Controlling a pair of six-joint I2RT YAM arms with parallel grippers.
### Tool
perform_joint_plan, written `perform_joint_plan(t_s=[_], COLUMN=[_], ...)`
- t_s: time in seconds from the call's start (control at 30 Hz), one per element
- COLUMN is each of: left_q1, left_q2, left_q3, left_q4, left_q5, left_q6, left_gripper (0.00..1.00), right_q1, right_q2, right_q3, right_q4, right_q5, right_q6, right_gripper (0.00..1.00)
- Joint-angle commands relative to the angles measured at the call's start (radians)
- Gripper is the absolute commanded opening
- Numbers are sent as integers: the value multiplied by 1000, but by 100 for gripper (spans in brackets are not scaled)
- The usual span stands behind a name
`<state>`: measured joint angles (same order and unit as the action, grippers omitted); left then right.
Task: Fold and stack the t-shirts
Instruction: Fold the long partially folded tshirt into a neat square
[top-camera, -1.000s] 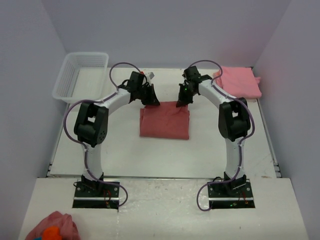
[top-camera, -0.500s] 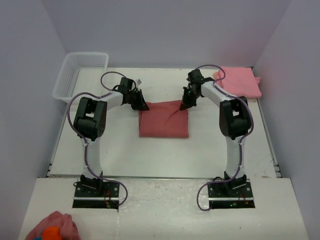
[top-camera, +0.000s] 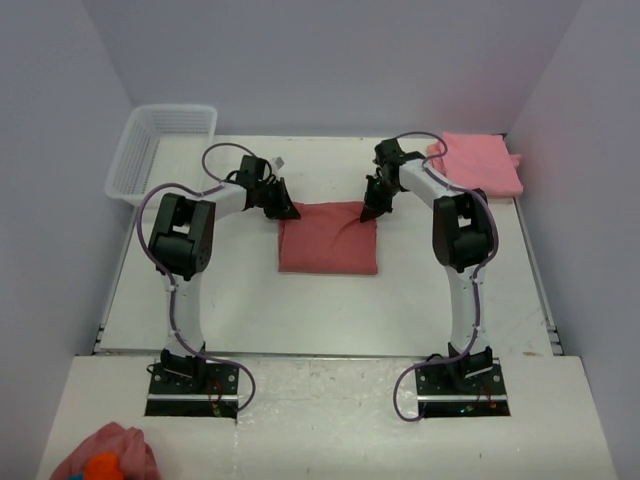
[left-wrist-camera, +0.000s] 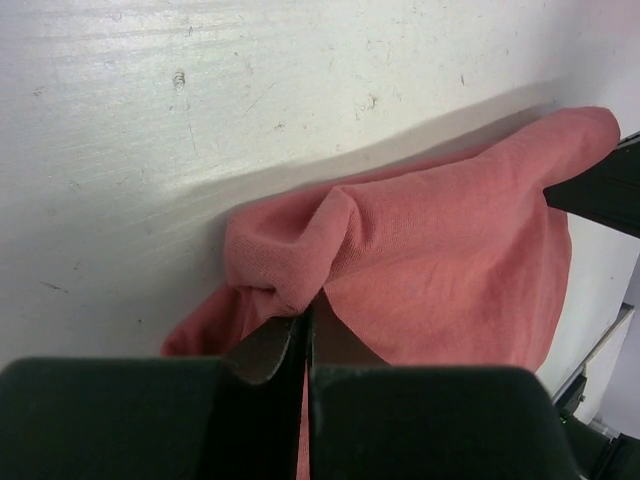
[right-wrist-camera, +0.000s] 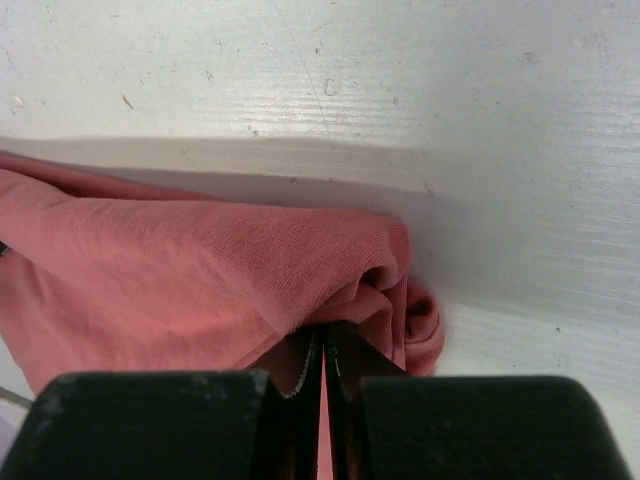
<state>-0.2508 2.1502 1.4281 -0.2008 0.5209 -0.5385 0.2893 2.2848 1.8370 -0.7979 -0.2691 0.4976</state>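
At the middle of the white bench, a dusty rose-red cotton t-shirt lies as a rough, slightly creased rectangle, gripped at both far corners. The left jaws are clenched on a bunched fold of cloth at the shirt's 11 o'clock corner. The right jaws are pinched tight on its 1 o'clock corner. Each wrist view shows fabric caught between the closed tips and the corner raised a little off the surface. Out at 2 o'clock, well apart from this garment, a lighter salmon-pink t-shirt sits folded flat near the bench's far right corner, which suggests one item is already done and marks where the stack may go. The central shirt looks only partly folded. Judging by the paired hold on its far edge, a fold toward 12 o'clock appears to be the step in hand. Carrying the shirt onto the salmon one would then complete the task. A white plastic mesh basket stands at 10 o'clock. A small pink cloth lump with an orange patch rests off the bench at 7 o'clock, untouched.
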Motion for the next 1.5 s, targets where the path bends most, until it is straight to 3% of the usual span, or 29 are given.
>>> perform_joint_plan(t_s=[0.0,0.1,0.27,0.4,0.5,0.73,0.83,1.03,1.27,1.47], left_q1=[-1,-5,-7,-8,-27,-97,-94,-85,-79,-62], left_q2=[-45,-139,-271,-345,-374,-432,-452,-398,-311,-300], left_q3=[-1,0,17,38,17,-176,-326,-426,-445,-503], left_q4=[4,4,-21,-52,-92,-27,117,338,379,327], left_q5=[-51,-94,-169,-159,-173,-168,-24,120,130,97], left_q6=[18,18,18,14,-4,-46,-92,-164,-183,-175], left_gripper=[0,0,0,0,0,0,0,0,0,0], right_q1=[-3,-3,-6,-3,1,31,39,39,40,40], right_q2=[-51,-123,-150,-238,-307,-470,-470,-407,-297,-289], right_q3=[5,-4,122,114,56,-336,-436,-484,-469,-565], right_q4=[29,71,-15,-11,-11,216,308,428,476,506], right_q5=[21,15,-15,-44,-82,-229,-350,-491,-548,-469], right_q6=[-28,-73,-119,-116,-97,-47,-34,2,93,229], right_gripper=[0,0,0,0,0,0,0,0,0,0])
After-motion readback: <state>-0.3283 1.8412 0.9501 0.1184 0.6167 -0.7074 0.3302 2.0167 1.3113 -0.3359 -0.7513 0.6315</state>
